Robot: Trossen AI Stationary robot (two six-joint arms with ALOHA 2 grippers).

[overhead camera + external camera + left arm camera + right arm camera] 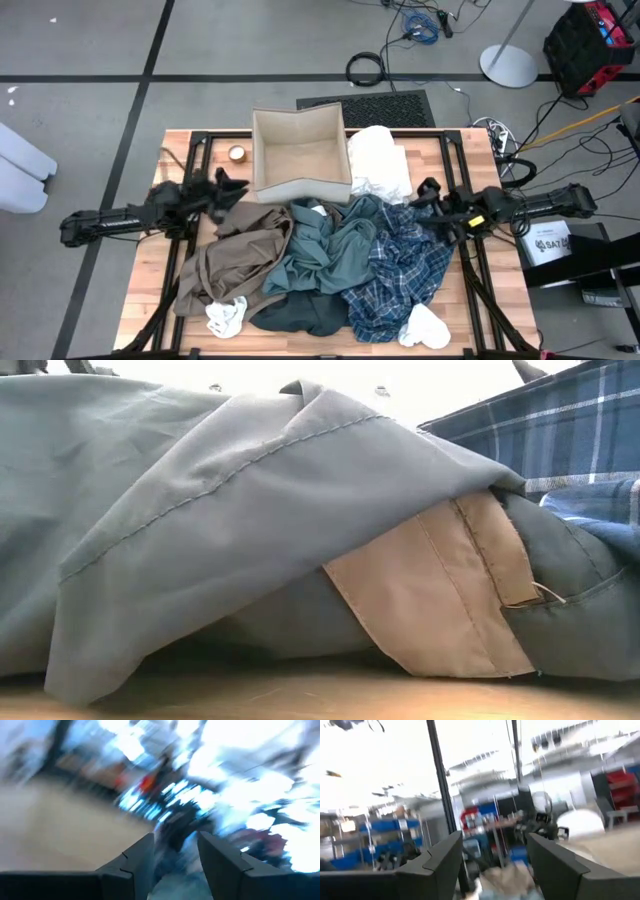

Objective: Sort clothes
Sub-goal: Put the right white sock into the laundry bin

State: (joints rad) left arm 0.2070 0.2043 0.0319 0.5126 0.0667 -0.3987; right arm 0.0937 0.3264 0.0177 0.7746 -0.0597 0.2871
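The left gripper hangs over the wooden table just left of the beige square fabric box, at the upper edge of the large tan-brown garment; its two dark fingers stand apart with a clear gap between them and nothing clamped. The right gripper is on the opposite side, at the upper right edge of the blue plaid shirt and just beside the cream-white folded piece lying to the right of the box; its fingers are likewise spread with nothing between them. Between the two arms the clothes lie heaped across the middle of the table: the teal-grey shirt is in the centre, touching the tan-brown garment on one side and the plaid shirt on the other, with a dark slate garment spread below it toward the near edge. A small crumpled cream-white piece lies at the lower end of the tan-brown garment, and another cream-white piece lies at the lower corner of the plaid shirt. In the low view, grey-teal fabric drapes over a tan flap. A small roll of tape lies left of the box.
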